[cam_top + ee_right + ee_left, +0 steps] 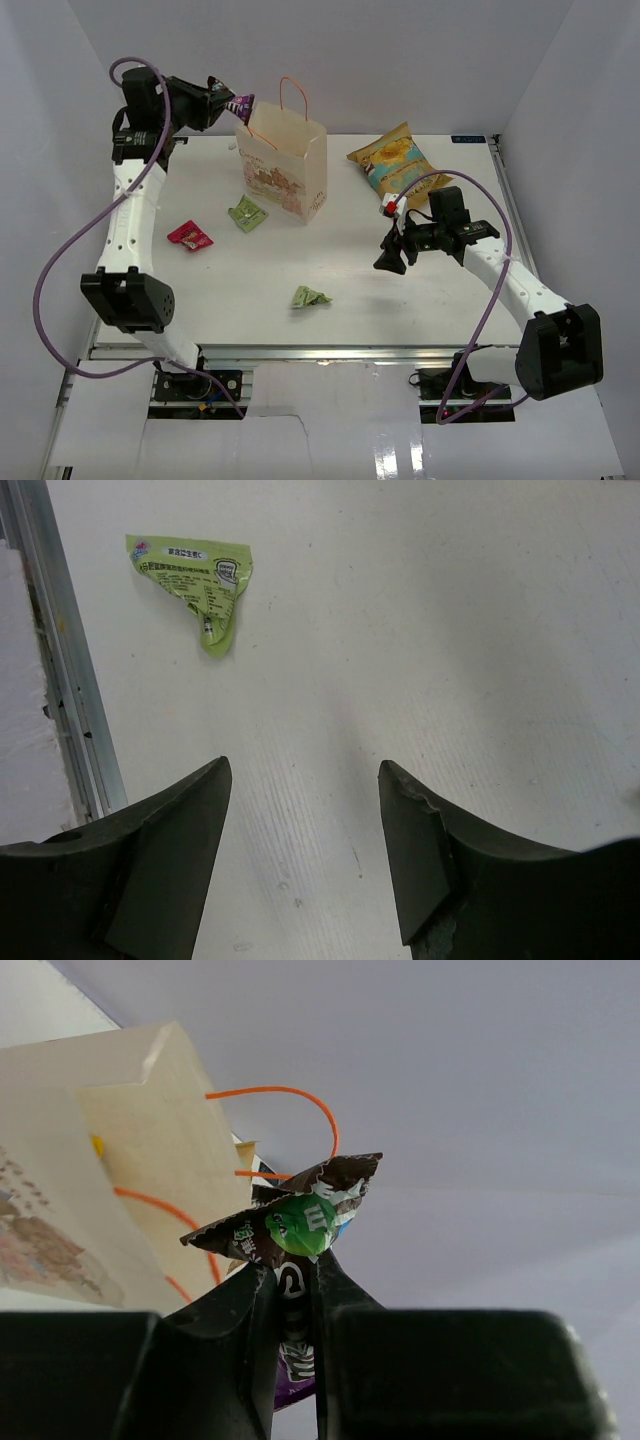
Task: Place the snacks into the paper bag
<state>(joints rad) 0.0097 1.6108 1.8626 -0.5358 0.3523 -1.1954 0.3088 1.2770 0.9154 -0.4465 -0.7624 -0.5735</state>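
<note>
Two robot arms reach over a white bench (340, 270) seen from above. At the upper left of the overhead view, the left fingers (250, 1310) are pressed together on a small brown and purple M&M's packet (300, 1222), pinching it by its middle. The packet is held up in the air, just beside the upper left corner of the paper bag (285, 165) and level with its open top. The wrist view shows a green candy character printed on the packet.

The cream paper bag stands upright at the upper middle of the bench, with a brownish picture on its side and thin orange cord handles (293, 92) rising above it.

To the right of the bag, near the back of the bench, a yellow-and-teal crisp bag (393, 158) lies flat. A red packet (190, 236) lies at centre left, and a green packet (246, 213) sits between it and the paper bag. A second green packet (200, 580) lies apart near the front edge.

At centre right, the right fingers (420, 850) are spread wide and hold nothing, hanging above bare bench. In their wrist view the second green packet is at the upper left, beside a metal rail (60, 680).
</note>
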